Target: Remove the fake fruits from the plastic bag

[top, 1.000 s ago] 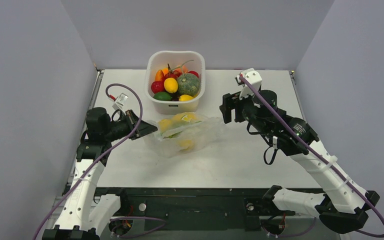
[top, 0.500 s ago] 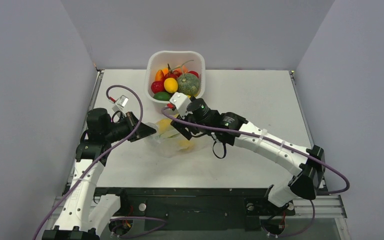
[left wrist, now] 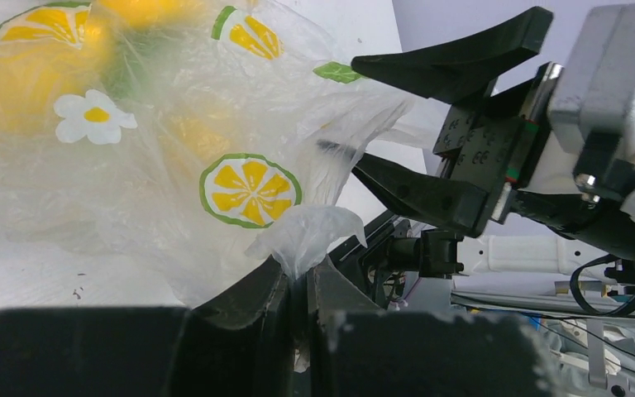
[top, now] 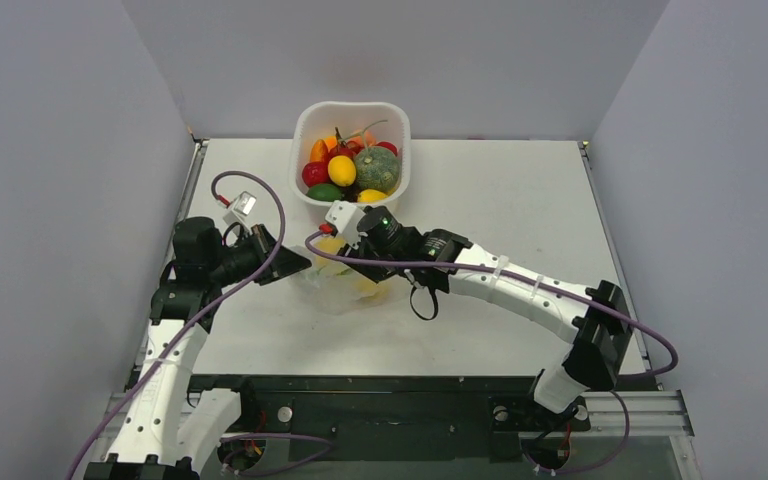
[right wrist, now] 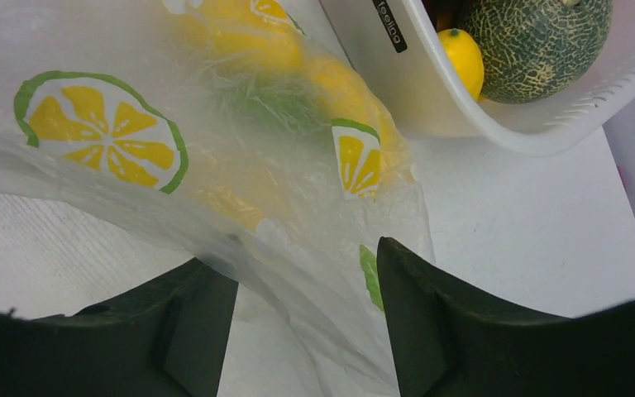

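Observation:
The plastic bag [top: 338, 295] lies in front of the tub, thin and clear with lemon-slice prints. Yellow fake fruits [top: 365, 286] show blurred through it. My left gripper [top: 298, 264] is shut on a bunched corner of the bag [left wrist: 306, 236] at its left end, its jaws [left wrist: 298, 273] pinching the film. My right gripper [top: 348, 256] is open over the bag's top. In the right wrist view it [right wrist: 298, 265] straddles a fold of the bag [right wrist: 132, 165], with yellow fruits [right wrist: 248, 41] and a green bunch [right wrist: 264, 103] inside. It also shows in the left wrist view [left wrist: 355, 112].
The white tub [top: 305, 130] stands just behind the bag, holding a ribbed squash [top: 377, 168], a red fruit [top: 314, 173], a lemon [top: 341, 170] and others. Its wall [right wrist: 413, 91] is close to my right gripper. Grey walls enclose the table.
My right arm has swung from the table's right side across to the bag, its open gripper now over the bag's top. My left gripper has kept its hold on the corner.

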You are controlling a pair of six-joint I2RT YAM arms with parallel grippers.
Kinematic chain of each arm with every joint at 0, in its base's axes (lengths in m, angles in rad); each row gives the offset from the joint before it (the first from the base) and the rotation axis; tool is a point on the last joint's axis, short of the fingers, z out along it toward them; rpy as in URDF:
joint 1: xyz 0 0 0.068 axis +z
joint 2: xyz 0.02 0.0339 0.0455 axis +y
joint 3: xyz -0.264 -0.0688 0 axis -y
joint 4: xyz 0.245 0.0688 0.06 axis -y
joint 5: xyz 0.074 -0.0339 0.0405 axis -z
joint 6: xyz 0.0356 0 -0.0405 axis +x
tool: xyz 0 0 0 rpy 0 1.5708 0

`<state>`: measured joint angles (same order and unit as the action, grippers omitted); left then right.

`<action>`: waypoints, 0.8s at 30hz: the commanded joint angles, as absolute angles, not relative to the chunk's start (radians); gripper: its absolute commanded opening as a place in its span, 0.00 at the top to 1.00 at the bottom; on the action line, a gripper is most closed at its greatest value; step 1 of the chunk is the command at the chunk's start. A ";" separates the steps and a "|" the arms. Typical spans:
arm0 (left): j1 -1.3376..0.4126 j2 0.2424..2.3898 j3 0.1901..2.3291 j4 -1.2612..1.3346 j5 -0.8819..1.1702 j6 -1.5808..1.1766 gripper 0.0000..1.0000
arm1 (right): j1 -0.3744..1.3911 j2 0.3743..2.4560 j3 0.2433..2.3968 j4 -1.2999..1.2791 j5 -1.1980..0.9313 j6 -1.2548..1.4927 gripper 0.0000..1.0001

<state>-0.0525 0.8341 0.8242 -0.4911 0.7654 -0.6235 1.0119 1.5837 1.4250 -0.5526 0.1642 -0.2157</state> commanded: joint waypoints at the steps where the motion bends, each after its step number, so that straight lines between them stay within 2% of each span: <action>1: -0.049 0.815 0.890 -0.498 0.754 -0.604 0.89 | 1.016 1.633 1.480 -0.492 0.181 -0.223 0.49; 2: -0.049 0.814 0.897 -0.509 0.748 -0.603 0.86 | 1.016 1.643 1.489 -0.494 0.194 -0.215 0.64; 3: -0.049 0.811 0.903 -0.517 0.743 -0.596 0.80 | 1.018 1.655 1.506 -0.498 0.205 -0.193 0.73; 4: -0.048 0.809 0.918 -0.543 0.729 -0.590 0.77 | 1.018 1.657 1.512 -0.499 0.211 -0.180 0.90; 5: -0.048 0.808 0.929 -0.559 0.720 -0.574 0.68 | 1.015 1.655 1.519 -0.500 0.230 -0.142 0.96; 6: -0.048 0.806 0.953 -0.595 0.699 -0.552 0.64 | 1.012 1.650 1.518 -0.501 0.233 -0.091 1.00; 7: -0.047 0.800 0.966 -0.611 0.688 -0.542 0.55 | 1.001 1.633 1.515 -0.501 0.223 -0.065 1.00; 9: -0.045 0.783 1.010 -0.656 0.651 -0.515 0.43 | 0.975 1.598 1.504 -0.501 0.210 0.041 1.00; 13: -0.044 0.742 1.047 -0.702 0.585 -0.494 0.31 | 0.847 1.534 1.468 -0.494 0.058 0.311 1.00; 16: -0.043 0.688 1.037 -0.707 0.533 -0.526 0.27 | 0.736 1.485 1.396 -0.455 -0.097 0.526 1.00; 19: -0.043 0.644 0.987 -0.684 0.526 -0.588 0.24 | 0.697 1.440 1.325 -0.365 -0.148 0.654 1.00; 24: -0.043 0.563 0.820 -0.515 0.660 -0.793 0.24 | 0.698 1.388 1.276 -0.230 -0.181 0.788 1.00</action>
<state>-0.0502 0.6010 0.9287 -0.6468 0.5854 -0.6262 0.6735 1.4353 1.2812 -0.3885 -0.0978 0.6075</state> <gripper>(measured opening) 0.760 0.003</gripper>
